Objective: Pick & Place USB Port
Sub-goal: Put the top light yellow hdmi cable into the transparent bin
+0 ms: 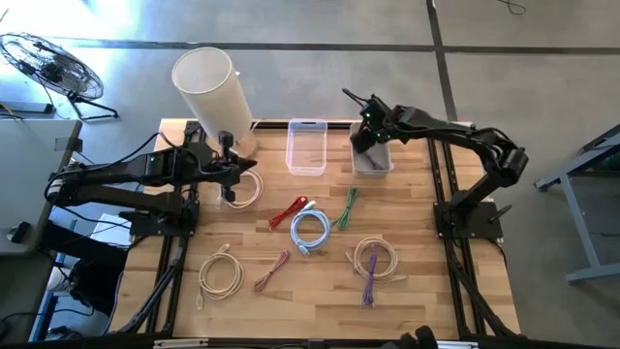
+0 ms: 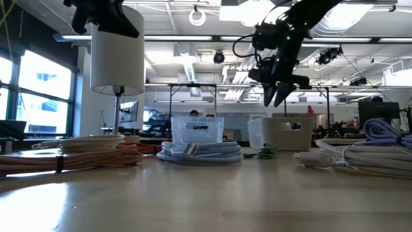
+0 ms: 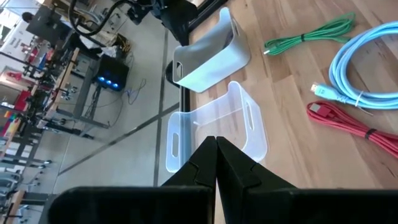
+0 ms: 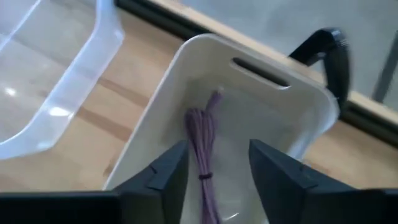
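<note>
Right fingers (image 4: 214, 165) were spread above white plastic bin (image 4: 298, 112) w/ purple coiled cable (image 4: 204, 140) inside (left fingers (image 3: 216, 163) pressed together).

The pale wooden plank worktop (image 1: 320, 291) carries a clear plastic bin (image 1: 307, 147) beside a white plastic bin (image 1: 372, 160) at its far edge. Nearer lie coiled cables: red (image 1: 290, 211), green (image 1: 346, 207), light blue (image 1: 310, 230), pink (image 1: 272, 270), cream (image 1: 220, 274), and a beige coil (image 1: 375, 257) with a purple cable (image 1: 369, 284).
</note>
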Motion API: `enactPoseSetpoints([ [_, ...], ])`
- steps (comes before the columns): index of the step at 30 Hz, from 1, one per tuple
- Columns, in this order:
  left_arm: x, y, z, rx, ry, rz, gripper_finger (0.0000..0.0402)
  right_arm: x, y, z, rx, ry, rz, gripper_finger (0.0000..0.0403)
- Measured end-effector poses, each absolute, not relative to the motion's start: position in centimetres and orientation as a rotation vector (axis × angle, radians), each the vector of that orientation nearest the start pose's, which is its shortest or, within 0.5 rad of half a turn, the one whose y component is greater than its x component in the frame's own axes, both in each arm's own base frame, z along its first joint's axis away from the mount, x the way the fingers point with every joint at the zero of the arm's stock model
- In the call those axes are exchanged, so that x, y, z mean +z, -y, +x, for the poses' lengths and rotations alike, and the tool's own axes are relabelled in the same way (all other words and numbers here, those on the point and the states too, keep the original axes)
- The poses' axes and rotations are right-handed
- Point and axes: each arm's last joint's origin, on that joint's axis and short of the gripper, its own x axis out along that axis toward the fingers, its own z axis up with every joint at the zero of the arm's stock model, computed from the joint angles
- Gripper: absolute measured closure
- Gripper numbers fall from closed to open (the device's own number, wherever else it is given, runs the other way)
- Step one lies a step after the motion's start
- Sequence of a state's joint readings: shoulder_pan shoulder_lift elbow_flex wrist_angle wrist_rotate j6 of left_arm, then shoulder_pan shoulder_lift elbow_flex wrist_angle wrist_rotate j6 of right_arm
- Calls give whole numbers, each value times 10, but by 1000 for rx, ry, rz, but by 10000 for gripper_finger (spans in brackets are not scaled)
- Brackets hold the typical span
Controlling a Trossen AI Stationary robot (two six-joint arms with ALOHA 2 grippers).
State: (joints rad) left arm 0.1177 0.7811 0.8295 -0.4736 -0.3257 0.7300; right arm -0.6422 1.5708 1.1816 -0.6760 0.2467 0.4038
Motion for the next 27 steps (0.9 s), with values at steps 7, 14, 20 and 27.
enactPoseSetpoints([
  [7, 322, -28, 158, 248, -559, 747, 401, 257, 197, 259, -822, -816, 537, 199],
  [14, 324, -27, 156, 237, -557, 710, 401, 290, 192, 283, -333, -593, 609, 205],
  [20, 327, -25, 144, 170, -679, 664, 401, 316, 163, 304, 12, -527, 573, 206],
  [27, 338, -22, 126, 156, -809, 534, 401, 331, 127, 318, 186, -517, 415, 206],
])
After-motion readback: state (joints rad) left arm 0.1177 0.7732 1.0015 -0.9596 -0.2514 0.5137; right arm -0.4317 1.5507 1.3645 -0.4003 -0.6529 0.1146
